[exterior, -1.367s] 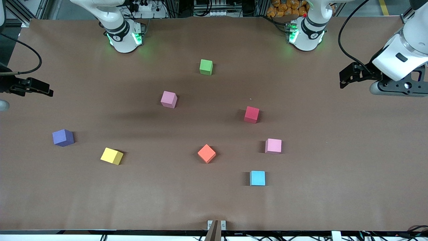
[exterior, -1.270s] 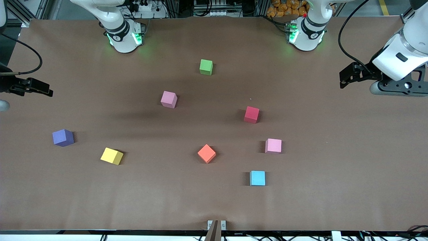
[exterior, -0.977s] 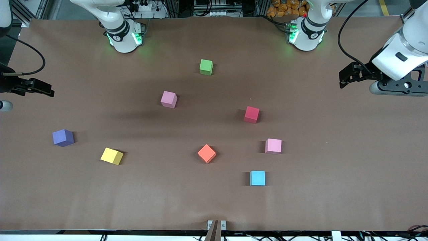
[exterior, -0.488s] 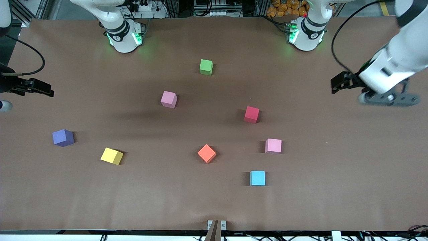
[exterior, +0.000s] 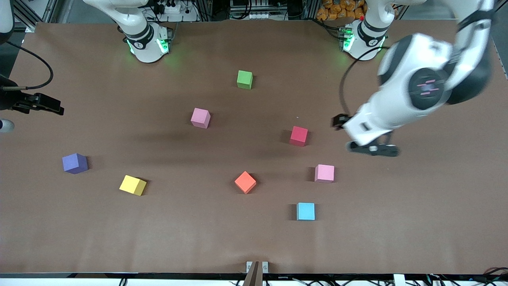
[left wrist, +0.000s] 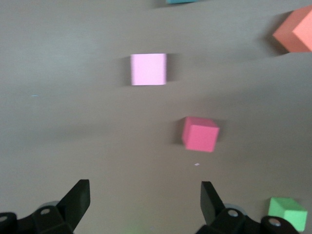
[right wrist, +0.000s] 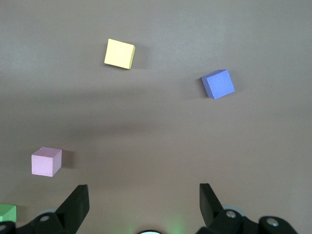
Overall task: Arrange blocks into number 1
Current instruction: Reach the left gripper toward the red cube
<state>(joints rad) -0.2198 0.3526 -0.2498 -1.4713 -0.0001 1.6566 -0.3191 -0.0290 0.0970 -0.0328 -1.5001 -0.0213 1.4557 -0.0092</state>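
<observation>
- Left hand [exterior: 367,141], fingers wide and empty, hangs right of centre over bare bench [exterior: 416,206], near the red block [exterior: 299,136].
- Right hand [right wrist: 142,204], wide and empty, waits at the frame's left edge.
- Blocks lie scattered: green block [exterior: 244,79] upper middle, yellow block [exterior: 132,185] lower left.

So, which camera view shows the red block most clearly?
The front view: the red block is sharp there, lying apart from all other blocks. The left wrist view shows it too, closer but slightly blurred, ahead of the open left gripper. The right wrist view does not show it.
</observation>
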